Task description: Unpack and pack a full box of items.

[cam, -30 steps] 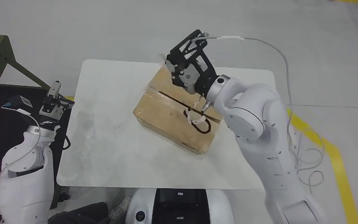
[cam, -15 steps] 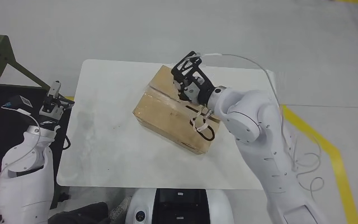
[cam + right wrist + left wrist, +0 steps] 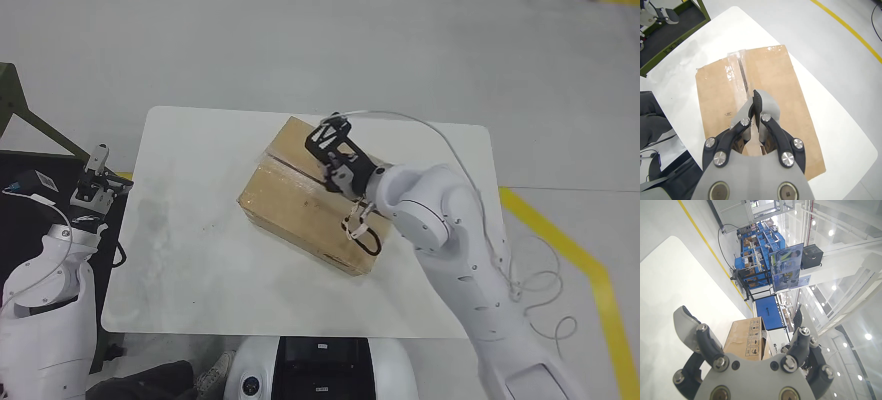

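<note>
white worktop point(image 3: 190, 250) with rounded corners is spread beneath both arms. brown cardboard box point(image 3: 295, 205) is set on it, toward the far right part of the surface, and is turned at an angle to the worktop's edges so that one corner points at the far edge. its top flaps are laid shut, and a dark slit can be made out along the middle seam. in the left wrist view one side of the box is shown printed with handling symbols.

the right end effector point(image 3: 333, 137) is held low over the far end of the box top, directly above the seam; whether the cardboard is touched cannot be told. in the right wrist view it is seen clenched, the toothed pads point(image 3: 758, 103) pressed together at the tips, and it cannot be made out whether anything is pinched between them.

the left end effector point(image 3: 95, 172) is held beyond the worktop's left edge, well apart from the box. it is released, its two fingers point(image 3: 687, 321) spread wide, with the box seen between them farther off.

clear tape point(image 3: 734, 75) is stuck along the seam, wrinkled and glossy, and is carried over the far edge of the box. a thin white cable point(image 3: 440, 128) is arced from the right wrist above the worktop's far right corner
</note>
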